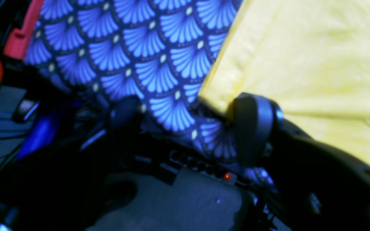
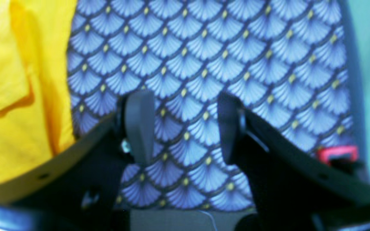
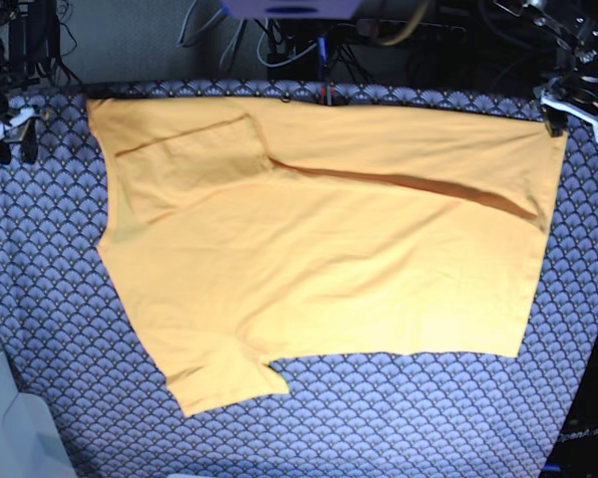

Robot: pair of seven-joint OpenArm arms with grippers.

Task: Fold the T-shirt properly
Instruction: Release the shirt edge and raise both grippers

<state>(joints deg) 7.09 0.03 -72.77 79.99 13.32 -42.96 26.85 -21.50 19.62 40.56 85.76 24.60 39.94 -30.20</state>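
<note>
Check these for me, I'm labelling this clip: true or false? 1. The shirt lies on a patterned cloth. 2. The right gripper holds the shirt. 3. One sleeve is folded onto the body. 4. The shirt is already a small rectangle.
1. True: the shirt lies on the cloth.
2. False: the right gripper is open over bare cloth, beside the shirt.
3. True: the sleeve at the base view's upper left lies on the body.
4. False: it is mostly spread out, with the other sleeve sticking out.
</note>
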